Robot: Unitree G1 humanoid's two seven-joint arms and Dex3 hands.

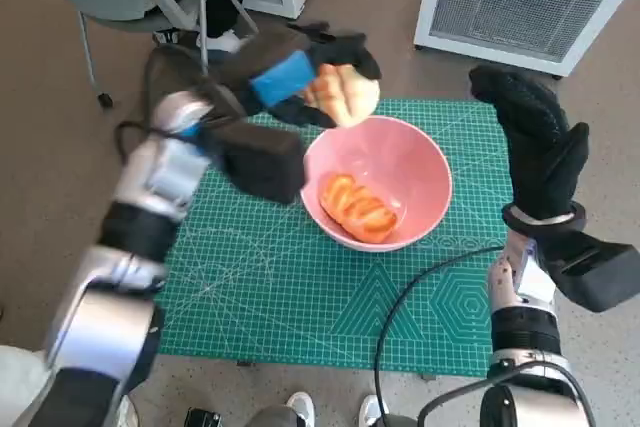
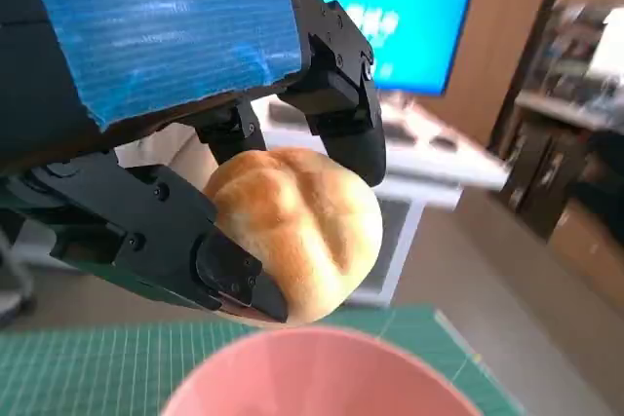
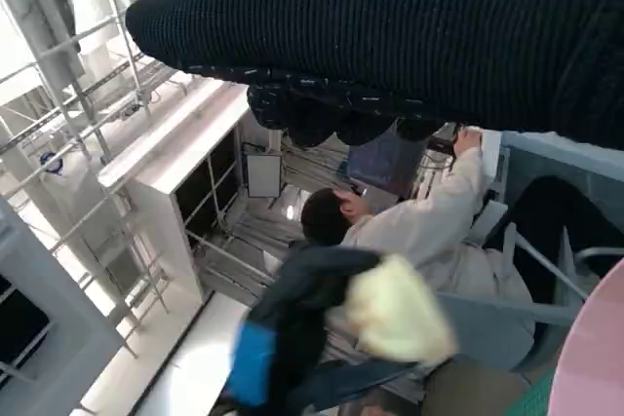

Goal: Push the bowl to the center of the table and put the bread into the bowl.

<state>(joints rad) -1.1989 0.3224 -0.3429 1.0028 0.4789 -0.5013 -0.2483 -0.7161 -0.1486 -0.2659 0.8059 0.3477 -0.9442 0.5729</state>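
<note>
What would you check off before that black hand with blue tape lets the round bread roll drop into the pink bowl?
1. Left hand holds the round golden bread roll firmly: ok.
2. Roll above the pink plastic bowl: ok.
3. Bowl near the middle of the green cutting mat: ok.
4. Room in the bowl beside the orange pastry: ok.
5. Gloved right hand clear of the bowl: ok.

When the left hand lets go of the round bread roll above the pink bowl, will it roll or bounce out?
Probably not. The bread roll looks soft and light, so it should land gently rather than bounce. It is rounded and could roll a little, but the pink bowl has sloped walls that would likely keep it in. The orange pastry already inside may also stop it.
</note>
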